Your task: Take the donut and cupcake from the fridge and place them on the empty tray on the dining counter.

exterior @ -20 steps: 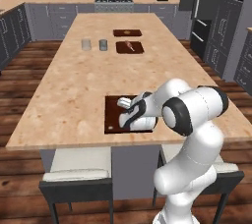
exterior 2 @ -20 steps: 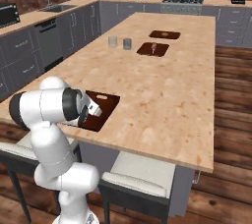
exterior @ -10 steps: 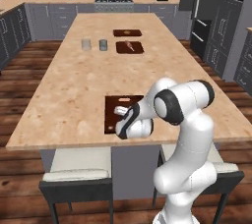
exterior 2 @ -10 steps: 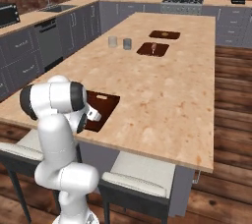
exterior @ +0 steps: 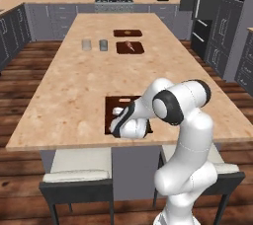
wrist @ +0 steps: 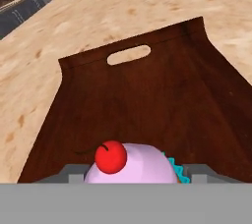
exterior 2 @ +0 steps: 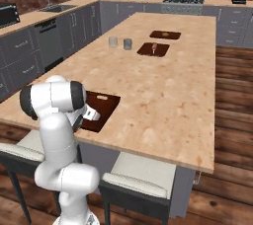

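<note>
Tray (wrist: 147,95) sits at the near edge of the dining counter (exterior: 74,86), dark brown boards bare ahead of the hand right up to the slot handle at its far end. Cupcake (wrist: 132,166) shows pink frosting, a red dot on top and a sliver of teal wrapper, low over the tray's near end. Gripper (wrist: 130,171) has a finger on either side of the cupcake; whether they clamp it, can't tell.
</note>
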